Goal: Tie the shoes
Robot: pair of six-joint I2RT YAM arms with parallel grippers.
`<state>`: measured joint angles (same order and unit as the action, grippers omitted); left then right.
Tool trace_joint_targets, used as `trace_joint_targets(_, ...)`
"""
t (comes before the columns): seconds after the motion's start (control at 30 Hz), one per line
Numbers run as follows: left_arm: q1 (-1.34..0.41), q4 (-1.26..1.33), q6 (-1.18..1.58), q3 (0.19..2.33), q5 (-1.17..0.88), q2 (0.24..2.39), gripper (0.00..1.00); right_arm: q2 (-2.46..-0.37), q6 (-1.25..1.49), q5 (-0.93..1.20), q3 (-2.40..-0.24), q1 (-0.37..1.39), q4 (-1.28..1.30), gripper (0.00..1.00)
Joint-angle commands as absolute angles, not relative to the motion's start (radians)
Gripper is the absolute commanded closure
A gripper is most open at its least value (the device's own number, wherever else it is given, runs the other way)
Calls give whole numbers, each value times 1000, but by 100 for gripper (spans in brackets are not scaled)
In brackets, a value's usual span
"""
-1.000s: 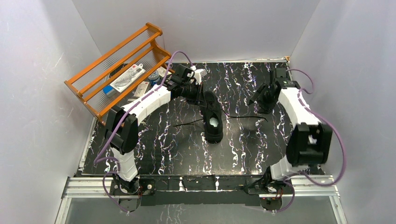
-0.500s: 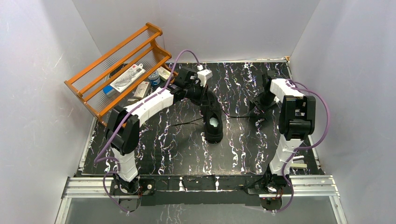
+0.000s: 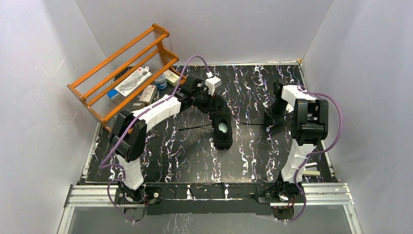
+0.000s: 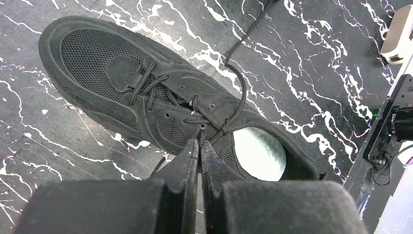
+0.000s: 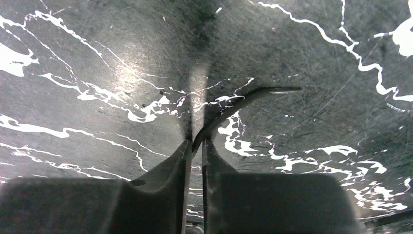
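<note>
Shoe, pale insole inside, rack holding packets

I see an all-black low-top sneaker, thin black laces, pale insole; black white-veined marble tabletop; orange wooden rack at ten o'clock.

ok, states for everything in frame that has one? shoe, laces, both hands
shoe: upright on its sole, untied.
right lace: pinched in right hand, tip free.
left lace: lying loose left of shoe.
right hand: shut on right lace.
left hand: shut, at shoe collar.
</note>
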<state>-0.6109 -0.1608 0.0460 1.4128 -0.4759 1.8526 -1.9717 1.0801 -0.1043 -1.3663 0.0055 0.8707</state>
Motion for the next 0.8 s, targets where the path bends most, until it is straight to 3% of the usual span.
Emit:
trace_joint_targets(0.0, -611, -112, 4, 1397, -474, 1769, 100, -1992, 1015, -88, -1317, 11, 690, 86)
trace_joint_targets(0.07, -611, -99, 5, 1389, -470, 1767, 100, -1953, 929, -79, -1314, 10, 629, 100)
trace_joint_targets(0.33, -611, -32, -26, 1343, -463, 1762, 100, -1788, 491, 270, -1350, 51, 264, 100)
trace_joint_targets(0.4, -611, -35, -29, 1341, -467, 1763, 100, -1778, 483, 400, -1358, 88, 159, 100)
trace_joint_targets(0.57, -611, -6, -44, 1302, -457, 1752, 100, -1805, 530, 491, -1449, 255, 46, 100)
trace_joint_targets(0.77, -611, 108, -104, 1209, -461, 1703, 100, -1938, 561, 557, -1685, 408, 176, 100)
